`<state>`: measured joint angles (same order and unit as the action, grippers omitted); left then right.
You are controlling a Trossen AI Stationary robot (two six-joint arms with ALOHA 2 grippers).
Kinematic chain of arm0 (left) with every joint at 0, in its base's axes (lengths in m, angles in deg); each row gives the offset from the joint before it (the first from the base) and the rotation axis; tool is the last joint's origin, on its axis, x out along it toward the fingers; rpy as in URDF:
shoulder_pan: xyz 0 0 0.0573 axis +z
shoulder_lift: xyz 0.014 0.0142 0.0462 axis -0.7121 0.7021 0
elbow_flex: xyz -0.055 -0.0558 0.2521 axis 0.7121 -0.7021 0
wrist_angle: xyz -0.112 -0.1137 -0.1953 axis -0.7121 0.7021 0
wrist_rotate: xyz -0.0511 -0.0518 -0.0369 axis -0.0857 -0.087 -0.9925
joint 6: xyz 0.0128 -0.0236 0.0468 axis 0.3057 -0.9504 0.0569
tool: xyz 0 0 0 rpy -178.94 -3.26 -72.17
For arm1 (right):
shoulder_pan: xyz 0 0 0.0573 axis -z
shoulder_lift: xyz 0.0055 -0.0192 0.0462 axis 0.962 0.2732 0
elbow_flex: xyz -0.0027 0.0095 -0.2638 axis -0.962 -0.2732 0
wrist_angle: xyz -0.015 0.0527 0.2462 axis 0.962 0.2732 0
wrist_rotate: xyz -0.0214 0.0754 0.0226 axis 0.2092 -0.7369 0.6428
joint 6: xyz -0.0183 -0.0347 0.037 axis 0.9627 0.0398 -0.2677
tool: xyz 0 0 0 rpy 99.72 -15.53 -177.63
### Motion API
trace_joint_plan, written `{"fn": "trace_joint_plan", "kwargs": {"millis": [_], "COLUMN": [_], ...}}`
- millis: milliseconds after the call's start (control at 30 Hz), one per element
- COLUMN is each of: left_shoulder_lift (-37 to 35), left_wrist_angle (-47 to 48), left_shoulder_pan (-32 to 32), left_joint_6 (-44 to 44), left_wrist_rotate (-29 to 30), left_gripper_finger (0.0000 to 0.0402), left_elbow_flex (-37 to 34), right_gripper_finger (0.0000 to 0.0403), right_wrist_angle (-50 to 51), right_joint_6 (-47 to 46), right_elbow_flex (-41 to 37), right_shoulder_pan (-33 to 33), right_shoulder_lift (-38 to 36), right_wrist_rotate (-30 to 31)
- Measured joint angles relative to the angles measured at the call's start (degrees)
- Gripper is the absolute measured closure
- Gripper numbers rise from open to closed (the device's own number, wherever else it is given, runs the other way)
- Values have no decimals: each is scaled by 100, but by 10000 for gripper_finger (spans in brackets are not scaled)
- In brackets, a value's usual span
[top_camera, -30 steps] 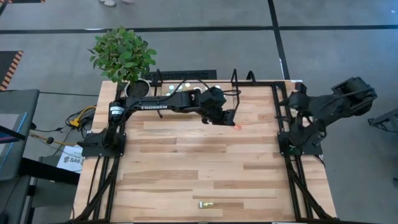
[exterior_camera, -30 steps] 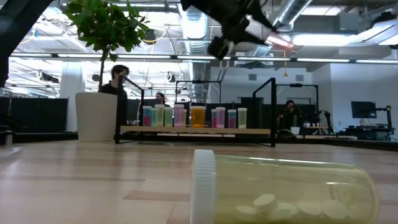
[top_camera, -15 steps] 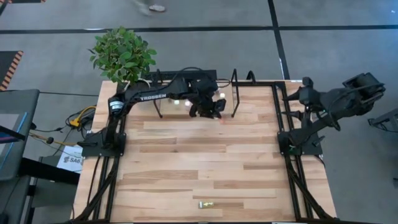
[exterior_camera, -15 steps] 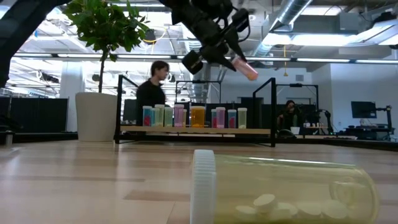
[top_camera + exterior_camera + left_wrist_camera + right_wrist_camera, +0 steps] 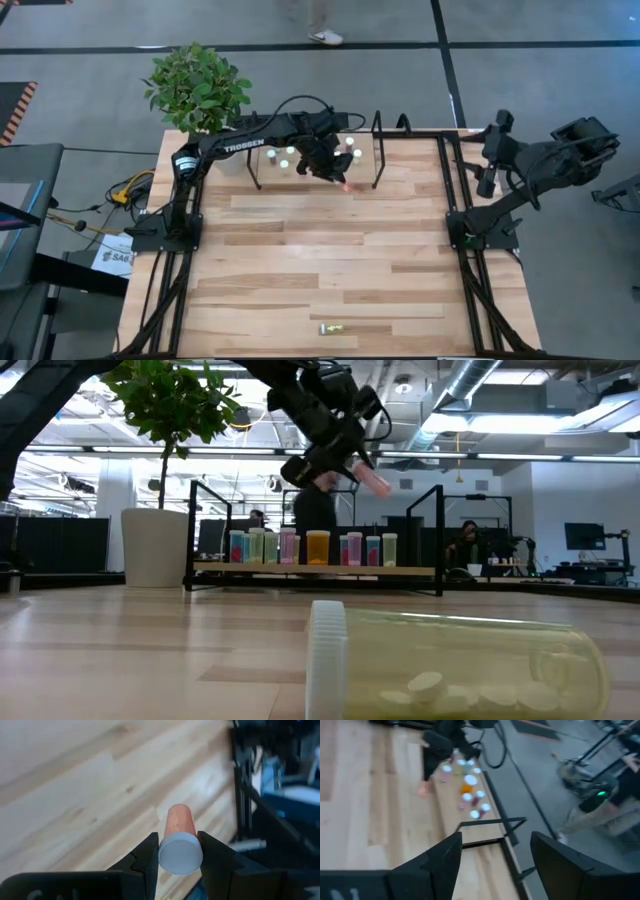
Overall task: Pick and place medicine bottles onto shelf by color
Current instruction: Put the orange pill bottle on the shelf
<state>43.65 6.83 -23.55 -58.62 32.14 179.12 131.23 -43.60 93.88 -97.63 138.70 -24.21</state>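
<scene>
My left gripper (image 5: 337, 174) is shut on a red medicine bottle (image 5: 372, 480) with a white cap, high above the near edge of the shelf (image 5: 310, 570). The shelf, a light board in a black frame, stands at the table's far edge and carries a row of upright bottles (image 5: 318, 547), whose white caps show in the high view (image 5: 285, 158). A yellow bottle (image 5: 330, 328) lies on its side near the table's front edge, close in the low view (image 5: 450, 670). My right gripper (image 5: 497, 865) is open and empty, off the table's right edge (image 5: 492, 150). My left gripper pinches the red bottle between its two fingers (image 5: 147, 857) at the capped end (image 5: 180, 856). The cap faces back toward the wrist and the red body (image 5: 179, 822) sticks out ahead of the fingers. The bottle is lifted clear and slants downward (image 5: 375, 482).
A potted plant (image 5: 195, 85) stands at the far left corner beside the shelf. The shelf's upright black end loops (image 5: 378, 150) rise beside my left gripper. A person (image 5: 315, 510) passes behind the shelf. Bare planks (image 5: 320, 260) fill the table's middle.
My left gripper has carried the red bottle toward the table's far edge and to the left, over the shelf, and lower; it has turned so that the bottle tips downward. My right arm has unfolded, its gripper swinging toward the far edge.
</scene>
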Motion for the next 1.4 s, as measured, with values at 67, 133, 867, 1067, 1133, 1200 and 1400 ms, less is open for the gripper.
{"fn": "trace_joint_plan", "kwargs": {"millis": [67, 133, 867, 1067, 1133, 1200, 1400], "left_shoulder_lift": [0, 0, 0, -2, -2, -3, -9], "left_wrist_angle": [28, 104, 1369, 1350, 1347, 1326, 973], "left_shoulder_pan": [1, -1, -130, -272, -353, -438, -697], "left_joint_6": [186, 337, 5538, 7355, 7931, 8468, 9254], "left_wrist_rotate": [-212, -380, 2496, 3418, 3548, 3675, 3847], "left_gripper_finger": [303, 303, 303, 303, 303, 303, 303], "left_elbow_flex": [0, 0, 4, 182, 310, 486, 738], "right_gripper_finger": [143, 143, 143, 143, 143, 143, 143], "right_wrist_angle": [2, 2, 2, 2, 2, -1, -1], "right_joint_6": [-2, -2, -6, -6, -6, -6, -8], "right_elbow_flex": [0, 0, -2, -2, -2, -2, -2], "right_shoulder_pan": [2, 2, 2, 2, 2, 2, 2], "right_shoulder_lift": [2, 2, -46, -44, -44, -42, -44], "right_wrist_rotate": [200, 409, 997, 995, 995, 995, 997]}}
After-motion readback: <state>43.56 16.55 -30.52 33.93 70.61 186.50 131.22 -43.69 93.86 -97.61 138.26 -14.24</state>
